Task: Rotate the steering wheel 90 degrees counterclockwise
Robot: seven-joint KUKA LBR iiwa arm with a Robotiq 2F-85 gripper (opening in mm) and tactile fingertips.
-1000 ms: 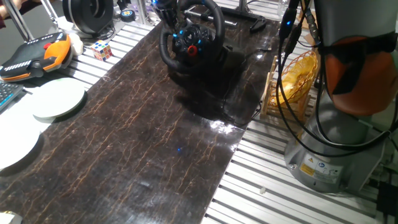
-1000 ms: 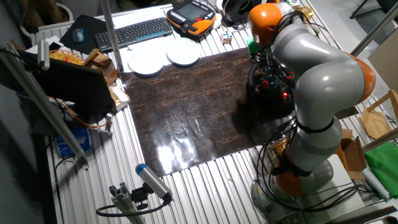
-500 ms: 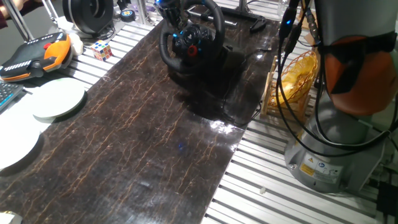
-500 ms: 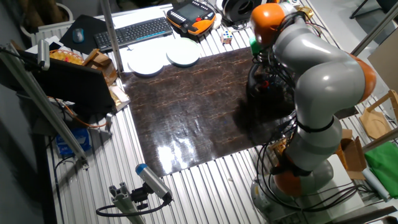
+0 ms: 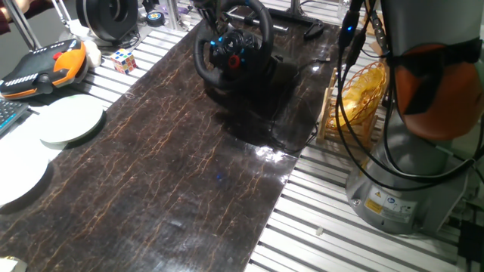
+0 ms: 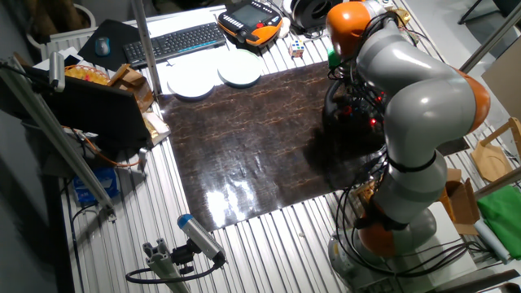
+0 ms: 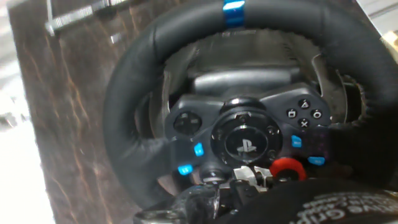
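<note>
Steering wheel sits at the far end of the dark marbled mat on the counter, on its black base, right beside the arm. Rim stands tilted, face toward the mat's open length. In the hand view the blue centre stripe is at the top of the rim, hub level: d-pad left, symbol buttons right, red knob low right, blue-lit buttons glowing. So wheel reads at straight-ahead.

Pincer is at the rim's upper edge in one fixed view, mostly cut off by the frame; fingers not resolvable, can't tell if it is open or clamped. The other fixed view has the arm covering most of the wheel.

2 white plates, a Rubik's cube and an orange-black pendant lie off the mat.
</note>
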